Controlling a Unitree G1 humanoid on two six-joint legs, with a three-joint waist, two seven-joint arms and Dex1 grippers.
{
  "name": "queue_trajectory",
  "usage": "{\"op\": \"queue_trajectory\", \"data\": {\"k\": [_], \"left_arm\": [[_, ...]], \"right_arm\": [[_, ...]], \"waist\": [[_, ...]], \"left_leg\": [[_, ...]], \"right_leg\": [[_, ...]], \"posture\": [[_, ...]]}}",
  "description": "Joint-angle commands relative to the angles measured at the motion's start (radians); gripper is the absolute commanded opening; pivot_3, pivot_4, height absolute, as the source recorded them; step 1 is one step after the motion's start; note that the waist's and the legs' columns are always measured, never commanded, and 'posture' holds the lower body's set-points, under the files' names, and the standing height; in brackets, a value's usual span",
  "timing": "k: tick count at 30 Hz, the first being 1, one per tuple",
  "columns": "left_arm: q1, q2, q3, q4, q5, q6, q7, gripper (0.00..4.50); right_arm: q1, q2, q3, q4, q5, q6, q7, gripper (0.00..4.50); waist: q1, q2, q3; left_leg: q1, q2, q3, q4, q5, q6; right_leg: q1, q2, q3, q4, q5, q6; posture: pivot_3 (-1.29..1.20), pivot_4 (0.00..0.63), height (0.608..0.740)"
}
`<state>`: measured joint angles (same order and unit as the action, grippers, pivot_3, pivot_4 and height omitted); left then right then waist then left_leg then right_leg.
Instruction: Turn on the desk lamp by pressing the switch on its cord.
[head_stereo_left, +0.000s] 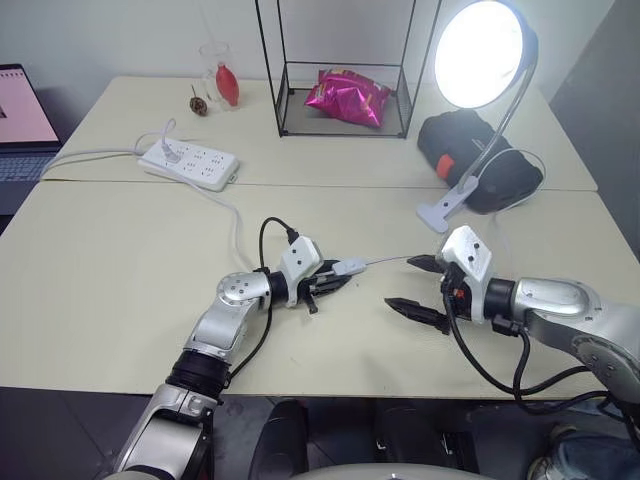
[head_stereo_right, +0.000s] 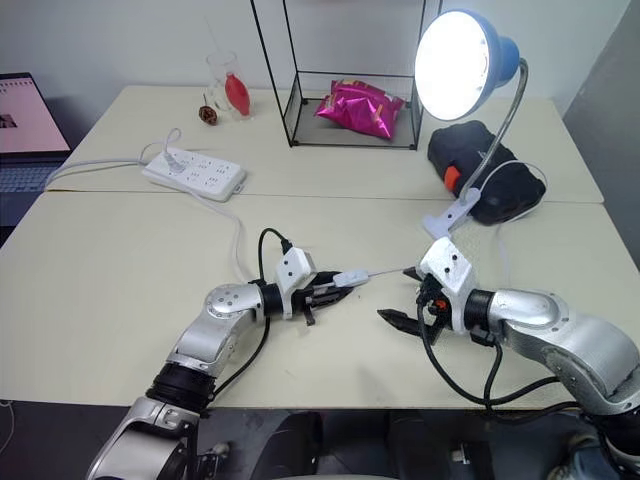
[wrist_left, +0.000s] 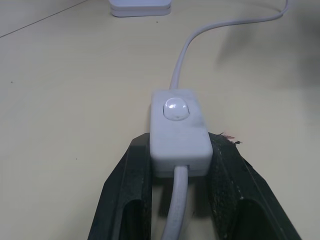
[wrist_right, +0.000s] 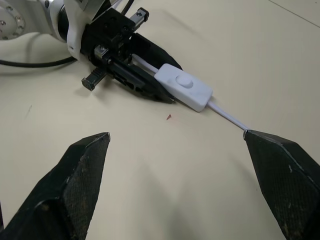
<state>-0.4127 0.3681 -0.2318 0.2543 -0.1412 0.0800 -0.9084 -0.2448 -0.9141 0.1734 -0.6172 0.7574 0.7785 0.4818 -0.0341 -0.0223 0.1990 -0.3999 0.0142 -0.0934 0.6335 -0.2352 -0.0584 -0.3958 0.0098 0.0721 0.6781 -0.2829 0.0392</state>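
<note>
Two tools were in play. Your left tool (head_stereo_left: 335, 280) was clamped shut on the switch (head_stereo_left: 349, 267), held just above the desk (head_stereo_left: 120, 260) with the rocker facing up. Your right tool (head_stereo_left: 420, 288) stood fully spread, holding nothing, just beside the switch with the cord (head_stereo_left: 385, 261) running between them. The desk lamp (head_stereo_left: 482, 55) was lit, its clip base resting on the desk behind the right tool. By my reading, the press step was done; next you needed only to set the switch down and release it.
</note>
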Motion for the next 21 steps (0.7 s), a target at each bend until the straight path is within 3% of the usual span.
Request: {"op": "queue_trajectory", "data": {"k": [1, 4, 5, 6, 14, 19, 21], "left_arm": [[0.008, 0.024, -0.021, 0.026, 0.040, -0.011, -0.017, 1.10], [0.008, 0.025, -0.020, 0.030, 0.043, -0.014, -0.022, 1.10], [0.008, 0.025, -0.020, 0.030, 0.043, -0.014, -0.023, 1.80], [0.008, 0.025, -0.019, 0.031, 0.042, -0.014, -0.026, 1.83], [0.010, 0.031, -0.008, 0.028, 0.046, -0.022, -0.026, 3.38], [0.032, 0.058, 0.045, -0.079, 0.005, 0.008, -0.015, 4.24], [0.050, 0.080, 0.077, -0.163, -0.026, 0.050, -0.016, 4.24]], "right_arm": [[0.012, 0.005, -0.028, -0.036, -0.034, -0.055, 0.088, 4.50], [0.019, 0.006, -0.036, -0.038, -0.060, -0.075, 0.126, 4.50], [0.021, 0.006, -0.039, -0.037, -0.068, -0.078, 0.135, 4.50], [0.023, 0.007, -0.041, -0.034, -0.075, -0.082, 0.143, 4.50], [0.027, 0.019, -0.059, -0.017, -0.124, -0.101, 0.194, 4.50], [0.021, 0.022, -0.079, 0.005, -0.150, -0.132, 0.240, 4.50], [0.020, 0.025, -0.089, 0.016, -0.163, -0.154, 0.261, 4.50]], "waist": [[0.000, 0.000, 0.000], [0.000, 0.000, 0.000], [0.000, 0.000, 0.000], [0.000, 0.000, 0.000], [0.000, 0.000, 0.000], [-0.001, 0.000, 0.000], [-0.001, 0.000, 0.000]], "left_leg": [[0.000, 0.000, 0.000, 0.000, 0.000, 0.000], [0.001, 0.000, 0.000, 0.000, 0.000, 0.000], [0.001, 0.000, 0.000, 0.000, 0.000, 0.000], [0.001, 0.000, 0.000, 0.000, 0.000, 0.000], [0.000, 0.000, 0.000, 0.000, 0.000, 0.000], [0.001, 0.000, 0.000, 0.000, 0.000, 0.000], [0.001, 0.000, 0.000, 0.000, 0.000, 0.000]], "right_leg": [[0.000, 0.000, 0.000, 0.000, 0.000, 0.000], [0.001, 0.000, 0.000, 0.000, 0.000, 0.000], [0.001, 0.000, 0.000, 0.000, 0.000, 0.000], [0.001, 0.000, 0.000, 0.000, 0.000, 0.000], [0.001, 0.000, 0.000, 0.000, 0.000, 0.000], [0.001, 0.000, 0.000, 0.000, 0.000, 0.000], [0.001, 0.000, 0.000, 0.000, 0.000, 0.000]], "posture": [[0.00, 0.150, 0.740], [0.00, 0.150, 0.740], [0.00, 0.150, 0.740], [0.00, 0.150, 0.740], [0.00, 0.150, 0.740], [0.00, 0.150, 0.740], [0.00, 0.150, 0.740]]}}
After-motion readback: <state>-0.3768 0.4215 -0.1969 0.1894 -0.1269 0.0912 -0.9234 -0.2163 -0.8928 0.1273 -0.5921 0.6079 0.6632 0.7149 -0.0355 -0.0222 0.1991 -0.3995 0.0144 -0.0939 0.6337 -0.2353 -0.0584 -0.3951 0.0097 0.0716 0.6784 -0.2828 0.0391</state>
